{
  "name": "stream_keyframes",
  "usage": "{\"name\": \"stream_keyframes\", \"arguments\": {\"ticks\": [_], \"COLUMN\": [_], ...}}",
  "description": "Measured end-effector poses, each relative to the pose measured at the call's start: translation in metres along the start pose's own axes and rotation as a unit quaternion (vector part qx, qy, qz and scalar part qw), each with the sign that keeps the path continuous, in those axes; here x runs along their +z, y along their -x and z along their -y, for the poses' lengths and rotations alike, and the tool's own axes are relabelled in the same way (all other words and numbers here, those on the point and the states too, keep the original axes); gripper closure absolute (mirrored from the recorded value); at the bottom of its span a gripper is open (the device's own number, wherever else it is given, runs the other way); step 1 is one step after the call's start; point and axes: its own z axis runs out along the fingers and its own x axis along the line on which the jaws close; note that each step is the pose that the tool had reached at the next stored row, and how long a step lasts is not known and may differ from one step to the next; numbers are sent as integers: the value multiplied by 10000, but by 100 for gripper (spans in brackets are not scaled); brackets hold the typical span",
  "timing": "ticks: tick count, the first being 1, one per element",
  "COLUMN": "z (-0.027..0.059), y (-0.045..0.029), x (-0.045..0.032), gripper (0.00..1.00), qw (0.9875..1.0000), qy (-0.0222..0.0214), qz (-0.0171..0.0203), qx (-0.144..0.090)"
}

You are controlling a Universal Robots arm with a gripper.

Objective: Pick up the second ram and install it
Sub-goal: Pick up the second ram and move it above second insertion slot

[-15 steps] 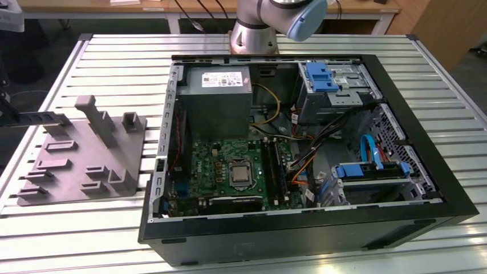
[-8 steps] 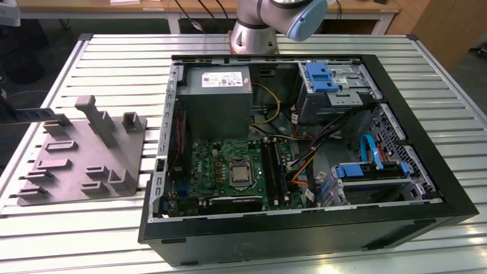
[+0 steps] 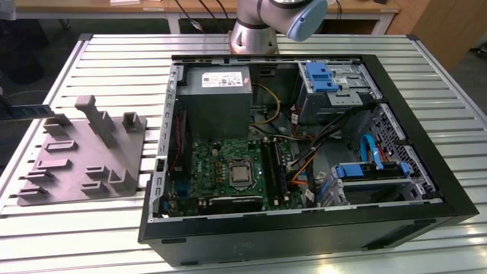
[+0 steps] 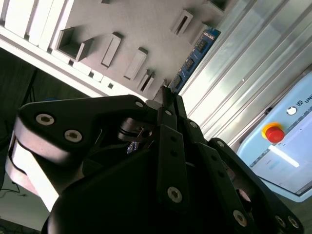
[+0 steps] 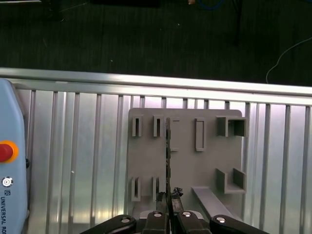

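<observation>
My gripper is shut on one end of the second ram, a slim dark board that I see edge-on in the first wrist view, held above the grey fixture tray. In the second wrist view the fingers pinch the bluish-green stick, which reaches out past the tray. At the exterior view's left edge the ram hangs level beside the tray, with the gripper mostly cut off. The motherboard with its black slots lies in the open computer case.
The case stands on a slatted metal table, with the arm's base behind it. Inside are a power supply, blue-latched drive cages and loose cables. A pendant with a red stop button lies near the tray.
</observation>
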Motion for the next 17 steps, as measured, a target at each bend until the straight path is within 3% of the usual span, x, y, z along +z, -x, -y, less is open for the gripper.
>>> {"name": "stream_keyframes", "arguments": {"ticks": [17], "z": [1], "y": [7], "x": [-172], "gripper": [86], "qw": [10000], "qy": [1], "qz": [0], "qx": [0]}}
